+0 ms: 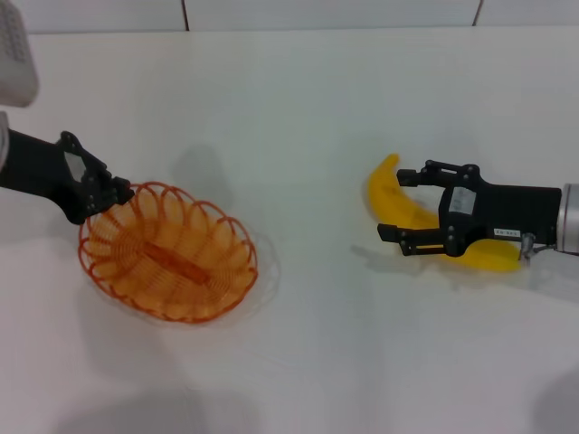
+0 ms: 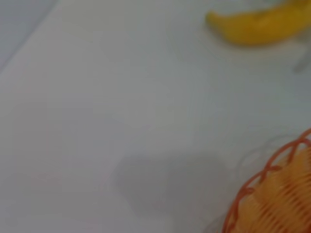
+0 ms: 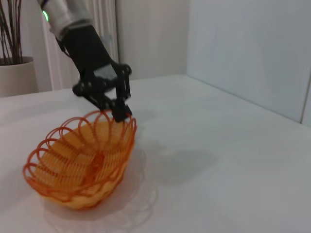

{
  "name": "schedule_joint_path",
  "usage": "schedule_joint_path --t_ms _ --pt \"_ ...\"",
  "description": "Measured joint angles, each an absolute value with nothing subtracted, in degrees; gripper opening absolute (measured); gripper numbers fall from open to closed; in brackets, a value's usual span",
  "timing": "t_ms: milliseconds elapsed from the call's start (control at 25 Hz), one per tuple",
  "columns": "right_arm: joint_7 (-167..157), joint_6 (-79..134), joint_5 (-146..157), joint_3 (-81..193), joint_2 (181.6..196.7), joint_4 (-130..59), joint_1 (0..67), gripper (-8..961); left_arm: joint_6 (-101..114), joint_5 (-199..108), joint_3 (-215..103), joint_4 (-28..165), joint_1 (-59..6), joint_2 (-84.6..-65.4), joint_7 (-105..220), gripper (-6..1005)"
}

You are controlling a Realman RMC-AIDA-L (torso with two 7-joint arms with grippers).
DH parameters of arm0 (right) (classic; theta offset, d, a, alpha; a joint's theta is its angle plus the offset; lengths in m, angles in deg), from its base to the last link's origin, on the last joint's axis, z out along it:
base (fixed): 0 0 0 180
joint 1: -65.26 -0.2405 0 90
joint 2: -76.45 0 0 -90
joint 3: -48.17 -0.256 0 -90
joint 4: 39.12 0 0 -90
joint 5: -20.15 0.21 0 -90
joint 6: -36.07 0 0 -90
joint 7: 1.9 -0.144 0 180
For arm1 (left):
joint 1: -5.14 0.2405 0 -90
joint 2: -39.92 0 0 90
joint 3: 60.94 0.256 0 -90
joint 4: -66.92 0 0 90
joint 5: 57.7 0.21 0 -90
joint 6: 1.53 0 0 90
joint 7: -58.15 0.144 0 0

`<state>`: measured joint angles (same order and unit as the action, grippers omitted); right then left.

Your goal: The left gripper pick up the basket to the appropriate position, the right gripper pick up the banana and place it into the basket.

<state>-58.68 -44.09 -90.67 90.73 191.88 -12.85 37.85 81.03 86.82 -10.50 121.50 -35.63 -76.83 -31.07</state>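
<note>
Tilting off the table (image 1: pixel 298 99), the basket (image 1: pixel 169 252) hangs from one rim loop pinched in the left gripper (image 1: pixel 101 195), jaws clenched on the wire. That thin hold could slip or let it swing. Over on the right, the right gripper (image 1: pixel 404 201) straddles the banana (image 1: pixel 391 192), which lies on the table, jaws spread and not yet closed. Close off-centre and that smooth curve could roll or squirt out. White labels on both grippers carry print too small to read.

indoor room, white table (image 3: pixel 233 160), plain walls, potted plant (image 3: pixel 14 68), lab-like
</note>
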Motion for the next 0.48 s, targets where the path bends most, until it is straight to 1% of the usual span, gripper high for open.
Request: schedule_joint_path --t_ms 280,480 --pt "-58.7 -44.1 -90.6 90.6 191.84 -12.8 38.0 891 84.3 77.4 -13.1 127.6 -30.3 -76.72 -34.8 59" --pt "-58.7 -44.1 -89.7 90.6 191.84 -12.8 38.0 891 84.8 75.1 -15.2 127.0 -30.8 -76.68 -41.9 43"
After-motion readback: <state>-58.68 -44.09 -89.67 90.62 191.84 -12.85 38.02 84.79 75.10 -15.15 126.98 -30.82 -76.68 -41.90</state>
